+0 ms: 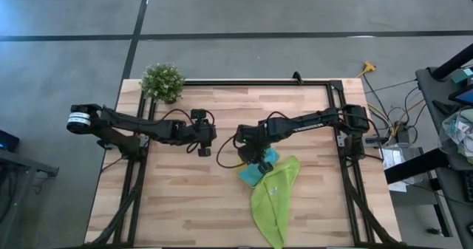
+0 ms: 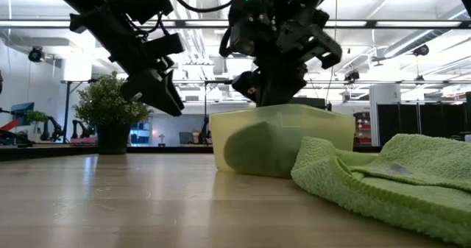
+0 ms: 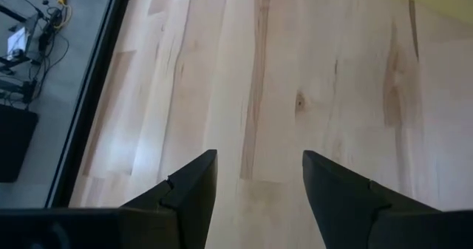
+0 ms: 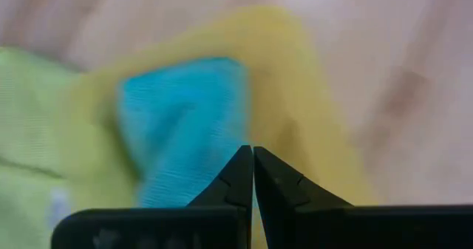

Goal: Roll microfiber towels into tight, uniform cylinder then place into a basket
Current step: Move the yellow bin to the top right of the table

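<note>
The turquoise-blue towel lies bundled inside the yellow basket, which stands on the table right of centre. The lime-green towel lies spread on the table, its far end against the basket and its white tag facing up. My right gripper is shut just above the basket, with nothing between its fingers. My left gripper is open above bare wood to the left of the basket.
A small potted plant stands at the far left corner of the table. A black frame rail runs along the far edge. Bare wood spreads over the table's left half and near left side.
</note>
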You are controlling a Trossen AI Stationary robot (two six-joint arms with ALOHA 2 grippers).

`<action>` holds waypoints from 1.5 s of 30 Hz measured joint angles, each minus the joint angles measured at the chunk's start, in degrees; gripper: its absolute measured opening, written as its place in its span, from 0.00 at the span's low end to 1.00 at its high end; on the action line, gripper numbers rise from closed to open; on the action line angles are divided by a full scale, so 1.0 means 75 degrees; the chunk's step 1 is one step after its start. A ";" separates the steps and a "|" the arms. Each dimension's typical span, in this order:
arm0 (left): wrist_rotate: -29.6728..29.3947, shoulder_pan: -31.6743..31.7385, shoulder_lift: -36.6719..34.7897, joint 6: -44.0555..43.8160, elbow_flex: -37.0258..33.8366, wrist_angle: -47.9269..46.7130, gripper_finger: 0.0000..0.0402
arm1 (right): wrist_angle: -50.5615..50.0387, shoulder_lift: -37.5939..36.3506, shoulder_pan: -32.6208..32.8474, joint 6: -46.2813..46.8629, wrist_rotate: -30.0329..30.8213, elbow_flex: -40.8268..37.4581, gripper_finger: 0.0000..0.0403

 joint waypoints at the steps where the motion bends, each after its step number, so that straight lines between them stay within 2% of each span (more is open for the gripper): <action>1: 0.0000 0.0000 0.0000 0.0000 0.0000 0.0008 0.46 | -0.0009 -0.0071 0.0000 0.0111 0.0373 0.0000 0.02; 3: 0.0000 0.0000 0.0000 0.0000 0.0000 0.0013 0.46 | -0.0001 -0.0245 0.0009 0.0349 0.0851 0.0002 0.02; 6: 0.0001 0.0000 0.0001 0.0003 0.0000 0.0013 0.46 | 0.0128 -0.0522 0.0071 0.0463 0.0876 -0.0050 0.02; 12: 0.0006 0.0000 0.0003 0.0003 -0.0003 0.0016 0.46 | 0.1255 -0.0865 0.0582 0.0263 -0.0002 -0.0452 0.02; 24: 0.0047 0.0000 0.0006 0.0003 -0.0006 0.0082 0.46 | 0.2887 -0.0518 0.1565 0.0311 0.0082 -0.0416 0.02; 30: 0.0061 0.0000 0.0006 -0.0003 -0.0009 0.0077 0.46 | 0.2609 -0.0035 0.1562 0.0468 0.0158 -0.0007 0.02; 37: 0.0117 -0.0003 0.0009 -0.0008 -0.0018 0.0076 0.46 | 0.1390 0.0924 0.1565 0.0468 0.0187 0.0938 0.02; 39: 0.0128 -0.0003 0.0009 -0.0009 -0.0029 0.0078 0.46 | 0.0876 0.1208 0.1552 0.0435 0.0449 0.1252 0.02; 45: 0.0170 -0.0003 0.0009 -0.0003 -0.0061 0.0073 0.46 | -0.0809 0.1685 0.1350 0.0583 0.1901 0.1923 0.02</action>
